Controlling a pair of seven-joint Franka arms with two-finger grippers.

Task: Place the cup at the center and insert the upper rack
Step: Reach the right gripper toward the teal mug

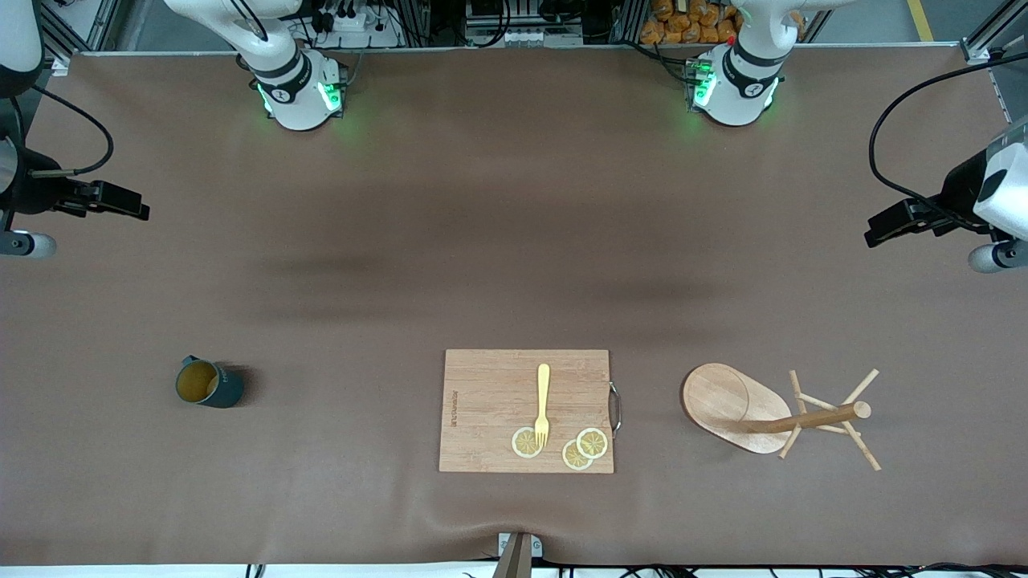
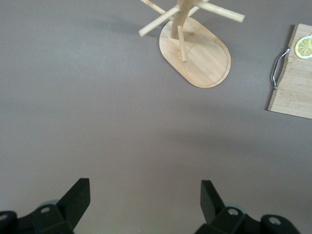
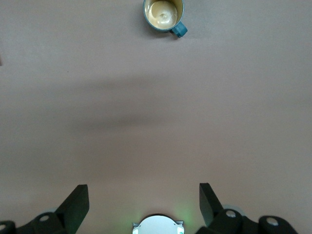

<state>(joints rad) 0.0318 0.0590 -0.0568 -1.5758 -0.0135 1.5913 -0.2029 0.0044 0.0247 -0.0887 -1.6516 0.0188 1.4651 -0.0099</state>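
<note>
both my hands hang apart and empty – both high over bare worktop (image 1: 482, 241). the cup (image 1: 207, 384) stands toward the right arm's end – its round side could slip my pinch.

Counter (image 1: 514, 265): broad, covered in a plain brown mat.

Directly on it:
- Cup (image 1: 209, 384), dark teal with a tan inside, upright, toward the right arm's end.
- Cutting board (image 1: 490, 401), rectangular wood with a metal handle on one short edge, about midway along the counter.
- Upper rack (image 1: 771, 413), a light wooden mug tree standing on its oval base, toward the left arm's end.

The three stand well apart in a rough row.
</note>
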